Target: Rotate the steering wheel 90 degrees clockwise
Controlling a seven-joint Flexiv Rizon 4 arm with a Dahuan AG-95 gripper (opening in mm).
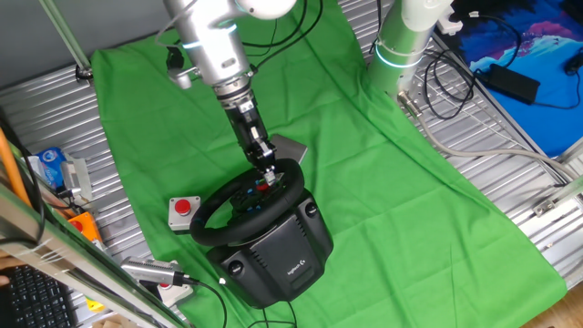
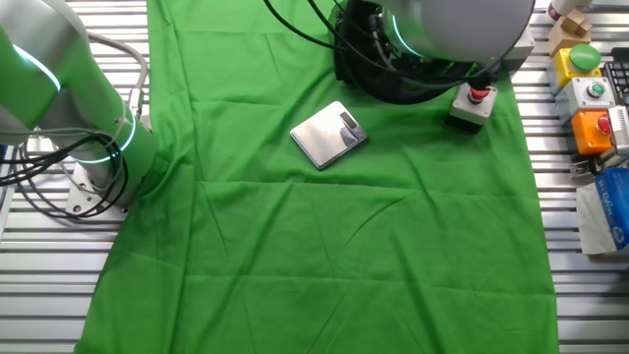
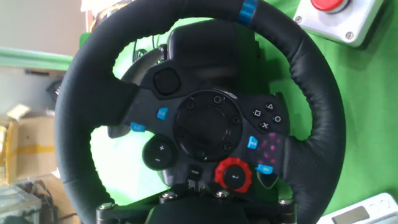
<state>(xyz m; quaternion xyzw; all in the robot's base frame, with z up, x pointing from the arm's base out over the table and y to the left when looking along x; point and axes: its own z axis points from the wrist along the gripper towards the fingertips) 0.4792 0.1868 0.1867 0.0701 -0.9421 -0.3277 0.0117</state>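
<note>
A wrinkled bright green cloth (image 1: 383, 173) covers the ribbed metal table (image 2: 590, 295), with cables trailing off its edges. On the cloth stands the black round steering wheel (image 1: 239, 205) on its bulky black base (image 1: 278, 255), near the cloth's edge; small pale lettering on the base is too tiny to read. In the hand view the rim carries a blue stripe, and the hub shows blue buttons, a red dial and white triangle, circle, cross and square symbols. The silver arm's gripper (image 1: 267, 175) reaches down towards the hub, just inside the far part of the rim; whether the jaws are closed on the rim cannot be told. A small grey box with a red push button (image 1: 183, 212) sits just beside the wheel. A flat silver scale (image 2: 329, 135) lies on the cloth nearby. Boxes with coloured buttons (image 2: 590, 88) line one table edge.
</note>
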